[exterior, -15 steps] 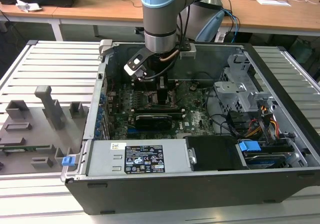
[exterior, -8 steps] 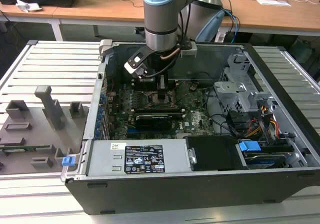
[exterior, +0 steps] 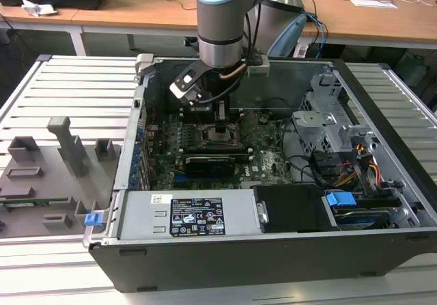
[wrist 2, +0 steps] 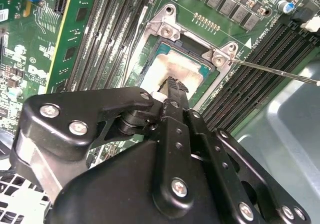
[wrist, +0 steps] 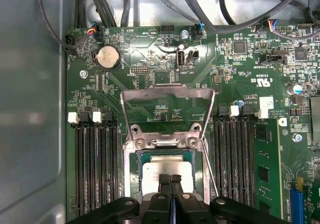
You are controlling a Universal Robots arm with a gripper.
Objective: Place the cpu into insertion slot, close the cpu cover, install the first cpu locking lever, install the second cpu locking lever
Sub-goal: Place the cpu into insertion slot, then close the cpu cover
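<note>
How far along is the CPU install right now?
Done: the cpu lies in its socket. In hand: the gripper, fingers shut, sits over it. Left: the cpu cover stands open, and a locking lever sticks out unlatched.

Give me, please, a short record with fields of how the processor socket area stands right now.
cpu: small flat square silver-grey chip, lying in the socket on the green motherboard
cpu cover: thin metal rectangular frame, swung open, clear of the chip
tool: black two-fingered tool, fingers together, tips at the chip's top
lever: thin metal rod along the socket's side
setting: open dark computer case
</note>
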